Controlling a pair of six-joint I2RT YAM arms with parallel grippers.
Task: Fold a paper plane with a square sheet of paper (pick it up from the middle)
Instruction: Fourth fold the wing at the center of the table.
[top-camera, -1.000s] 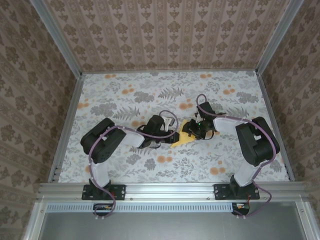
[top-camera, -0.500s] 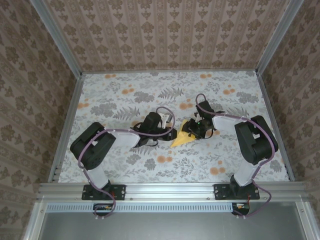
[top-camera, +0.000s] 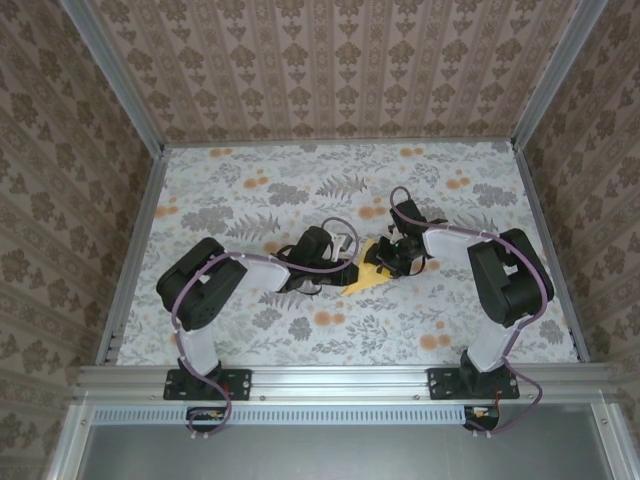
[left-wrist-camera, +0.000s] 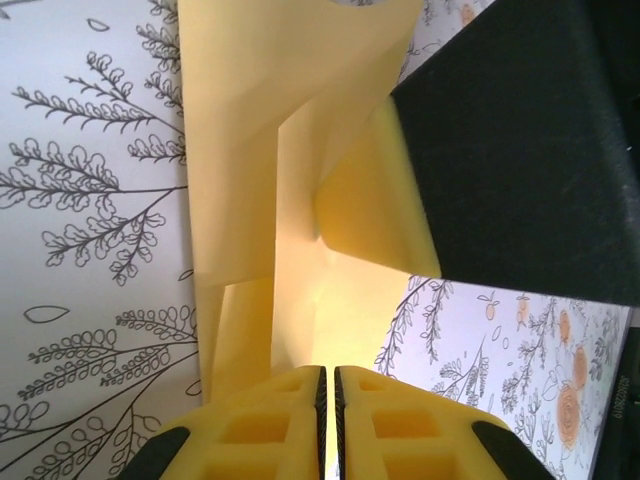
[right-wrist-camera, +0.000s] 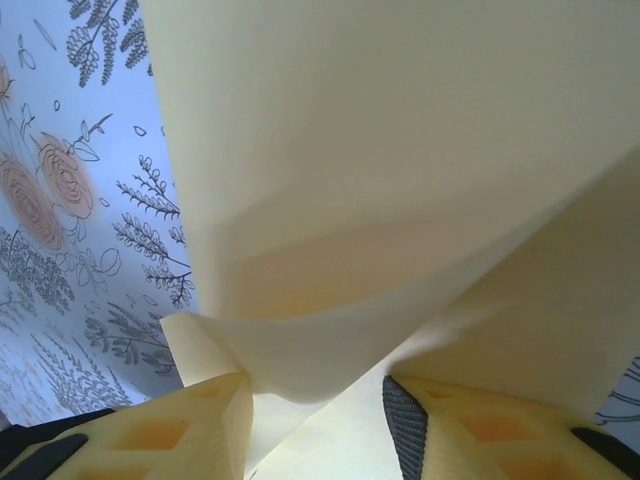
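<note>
The left jaws are nearly shut and still closing over the square sheet of paper (left-wrist-camera: 240, 150): in the left wrist view the two yellow fingers (left-wrist-camera: 255, 430) stand close together with barely a slit between them, and the sheet lies beneath and beyond their tips. The right jaws are released, their fingers (right-wrist-camera: 190, 435) standing apart at the bottom of the right wrist view, with a curled fold of the pale yellow sheet (right-wrist-camera: 400, 150) passing down between them; I cannot tell whether either pad touches it. Seen from the top camera, the sheet (top-camera: 365, 278) sits close to the middle of the floral desk (top-camera: 250, 200), slightly toward 4 o'clock, already creased into a wedge whose narrow end points to 7 o'clock. The left jaws are at its 9 o'clock side and the right jaws at its 1 o'clock side, so the two arms nearly touch over it. In the left wrist view the paper rises in overlapping folded layers, and the black housing of the right arm (left-wrist-camera: 520, 150) covers the 2 o'clock part of the frame.
</note>
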